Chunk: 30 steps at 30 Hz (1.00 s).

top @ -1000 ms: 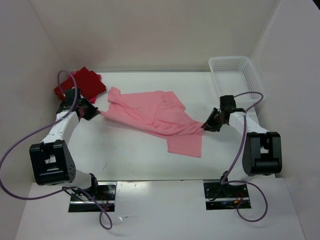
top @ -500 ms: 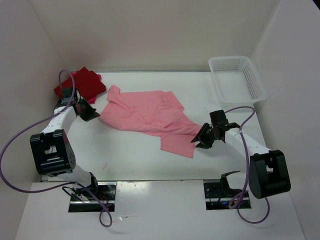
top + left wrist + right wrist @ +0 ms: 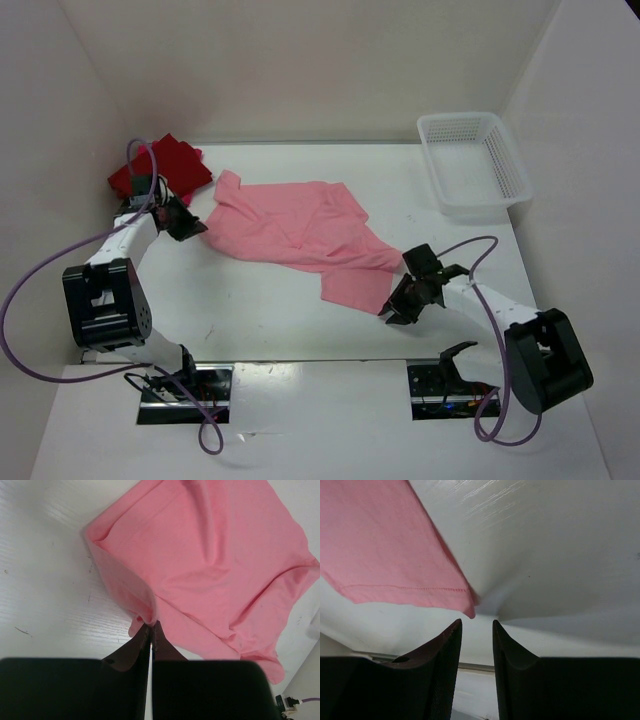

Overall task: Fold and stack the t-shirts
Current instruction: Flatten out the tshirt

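1. Bumping risk at far left: the red folded pile (image 3: pixel 160 168) sat at the back left corner of the worktop (image 3: pixel 260 320), just behind the left pincer (image 3: pixel 188 224). Couldn't tell whether it was one shirt or two. A backward swing of that arm could have knocked it crooked.
2. Left pincer was closed tight on a thin pinch of the light pink t-shirt (image 3: pixel 300 232), at its left edge. Only a small fold of cloth sat between the fingertips (image 3: pixel 141 640), so a hard pull could have slipped it free.
3. Light pink t-shirt lay mid-worktop, spread slantwise, wrinkled, and creased through the middle. Tugged from one side only, it would likely have dragged and bunched instead of flattening.
4. Right pincer (image 3: pixel 476 624) was partway open and held nothing. The hem corner (image 3: pixel 469 611) lay just past its tips, apart from them.
   - Closing from there could have caught air.
   - The tips were low to the surface, so pushing forward could have shoved the corner away or rolled it under.
5. Mismatch risk: one end was gripped and the other was loose. Lifting with the left alone would probably have twisted the shirt and spoiled any clean fold line.
6. White basket (image 3: pixel 470 160) stood at the back right, well apart from the shirt. Low risk, though a wide swing of the right arm could have clipped it.
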{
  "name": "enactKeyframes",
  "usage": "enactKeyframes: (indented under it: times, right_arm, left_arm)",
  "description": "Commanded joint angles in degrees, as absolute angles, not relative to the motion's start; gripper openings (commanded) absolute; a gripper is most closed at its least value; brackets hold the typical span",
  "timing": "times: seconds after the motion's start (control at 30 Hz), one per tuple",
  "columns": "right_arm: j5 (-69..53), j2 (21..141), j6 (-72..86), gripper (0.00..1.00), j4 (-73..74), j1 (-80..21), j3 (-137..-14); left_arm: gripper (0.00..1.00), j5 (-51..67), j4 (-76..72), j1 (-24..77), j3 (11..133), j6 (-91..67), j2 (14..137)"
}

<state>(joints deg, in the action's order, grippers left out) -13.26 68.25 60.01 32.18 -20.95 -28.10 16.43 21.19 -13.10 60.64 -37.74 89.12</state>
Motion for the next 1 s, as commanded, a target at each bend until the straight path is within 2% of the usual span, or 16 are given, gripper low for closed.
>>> enactKeyframes:
  times: [0.0,0.13,0.23,0.33,0.53,0.73,0.77,0.8,0.87,0.97]
  right_arm:
    - [-10.4,66.0,62.7,0.36,34.1,-22.1,-28.0]
    - [-9.1,68.0,64.6,0.36,30.9,-22.1,-26.9]
    - [-8.2,70.0,64.6,0.31,28.2,-22.1,-26.4]
    - [-6.9,70.6,64.6,0.31,26.6,-22.1,-26.4]
    - [-5.2,72.2,64.6,0.19,26.1,-22.1,-29.1]
    - [-4.3,74.8,64.6,0.19,23.7,-22.1,-28.7]
    - [-4.3,74.8,65.1,0.15,23.7,-22.1,-28.7]
    - [-4.8,74.8,65.1,0.07,23.7,-22.1,-28.7]
    - [-4.2,73.7,64.3,0.00,24.4,-22.1,-29.3]
    - [0.2,67.8,62.3,0.00,30.5,-22.1,-34.3]
  left_arm:
    - [0.02,17.3,19.8,-13.1,59.9,-37.6,89.2]
    - [0.02,17.3,19.8,-12.6,59.9,-37.6,89.7]
    - [0.02,17.3,19.8,-12.6,59.9,-37.6,89.7]
    - [0.02,16.8,19.8,-12.6,59.9,-37.6,89.7]
    - [0.02,16.3,19.8,-12.6,59.9,-37.6,89.7]
    - [0.02,16.3,20.3,-12.6,59.9,-37.1,89.2]
    - [0.02,16.3,20.3,-12.0,59.9,-37.1,89.2]
    - [0.02,15.7,20.3,-12.0,59.9,-37.1,89.2]
    - [0.02,15.7,20.3,-12.0,59.9,-37.1,88.7]
    - [0.02,15.7,21.4,-11.5,59.9,-37.1,88.2]
